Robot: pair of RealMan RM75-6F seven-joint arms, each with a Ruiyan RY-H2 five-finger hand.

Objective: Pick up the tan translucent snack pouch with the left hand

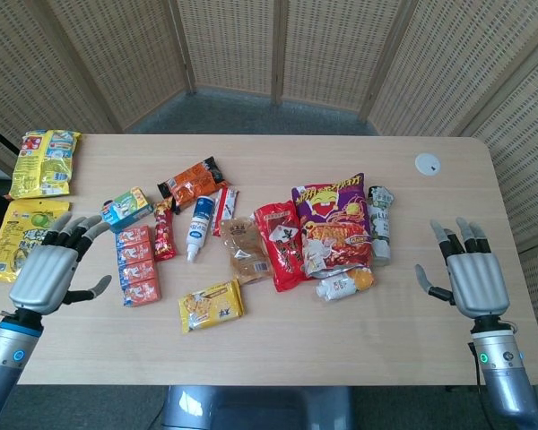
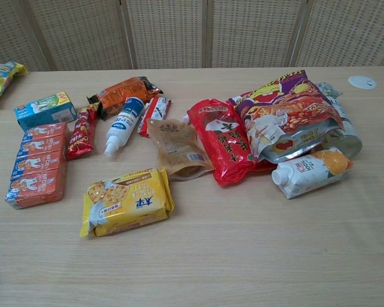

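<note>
The tan translucent snack pouch [image 1: 245, 250] lies flat near the middle of the table, between a white bottle [image 1: 200, 227] and a red snack bag [image 1: 282, 244]; the chest view shows the pouch [image 2: 177, 149] too. My left hand [image 1: 52, 267] hovers over the table's left side, fingers spread, holding nothing, well left of the pouch. Far to the right, my right hand [image 1: 467, 270] is also open with fingers apart. Neither hand appears in the chest view.
A stack of orange-red packs [image 1: 137, 264] and a blue box [image 1: 126, 208] lie between my left hand and the pouch. A yellow cracker pack [image 1: 211, 305] sits in front of it. Yellow bags [image 1: 41, 162] lie at the far left, a purple bag [image 1: 334, 219] to the right.
</note>
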